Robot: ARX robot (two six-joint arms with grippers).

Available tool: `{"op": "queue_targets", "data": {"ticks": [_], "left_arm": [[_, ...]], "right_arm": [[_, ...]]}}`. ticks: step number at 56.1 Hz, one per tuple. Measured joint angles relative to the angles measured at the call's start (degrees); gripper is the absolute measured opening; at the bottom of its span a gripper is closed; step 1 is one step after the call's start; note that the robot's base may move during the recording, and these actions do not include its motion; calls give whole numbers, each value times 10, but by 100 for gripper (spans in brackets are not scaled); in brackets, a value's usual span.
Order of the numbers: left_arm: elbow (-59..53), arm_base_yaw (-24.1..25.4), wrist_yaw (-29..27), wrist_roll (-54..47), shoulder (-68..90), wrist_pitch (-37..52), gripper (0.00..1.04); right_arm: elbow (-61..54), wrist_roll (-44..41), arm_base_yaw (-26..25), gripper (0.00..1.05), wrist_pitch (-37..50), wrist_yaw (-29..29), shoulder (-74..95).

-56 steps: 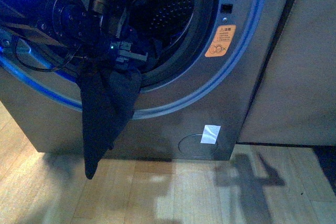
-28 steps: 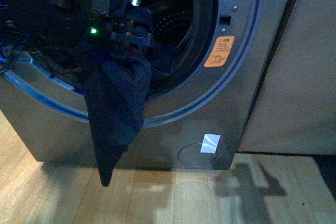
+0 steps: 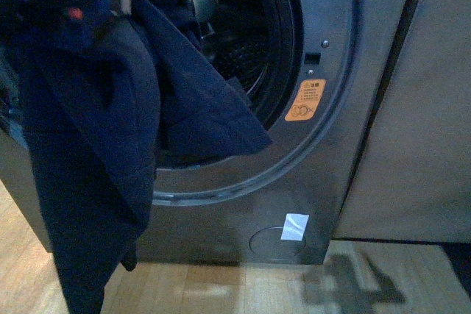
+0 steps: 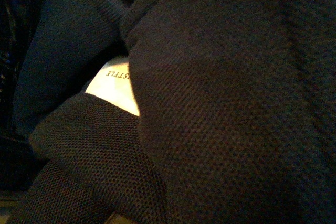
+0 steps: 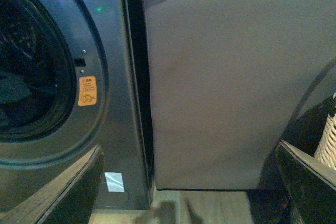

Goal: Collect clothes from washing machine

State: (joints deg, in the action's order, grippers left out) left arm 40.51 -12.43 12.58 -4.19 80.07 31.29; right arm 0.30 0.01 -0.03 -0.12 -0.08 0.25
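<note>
Clothes (image 3: 88, 152) look far larger in the front view than 0.5 s ago. They now fill the left side, with the hanging tail running to the bottom edge over the wood floor (image 3: 243, 284). Dark navy fabric hangs from upper left. 1 flap drapes across the lower lip of the washing machine (image 3: 324, 159) porthole, so the garment is partly out and partly touching the opening. Perforated drum (image 3: 243, 56) visible behind it. Orange sticker (image 3: 305, 101) and white tag (image 3: 295, 226) sit on the grey front, both clear of the fabric. Left gripper is buried in cloth: the left wrist view shows only mesh fabric and 1 white label (image 4: 115, 85), jaws hidden, cannot tell its grip. Right gripper (image 5: 189, 148) is spread wide, 2 fingers (image 5: 79, 187) well apart, nothing between them, facing the machine and the beige panel (image 5: 236, 77) beside it. Wicker basket (image 5: 326, 145) at edge of right wrist view.
</note>
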Motion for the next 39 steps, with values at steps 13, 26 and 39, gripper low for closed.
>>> {"op": "queue_targets", "data": {"ticks": [13,26,39], "left_arm": [[-7,-9,33,1,-139,-56,18],[51,-54,46,-5,-228,-117,18],[160,-120,38,-16,-231,-166,18]], "right_arm": [[0,0,0,97,0,0,0],[0,0,0,97,0,0,0],[0,0,0,97,0,0,0]]}}
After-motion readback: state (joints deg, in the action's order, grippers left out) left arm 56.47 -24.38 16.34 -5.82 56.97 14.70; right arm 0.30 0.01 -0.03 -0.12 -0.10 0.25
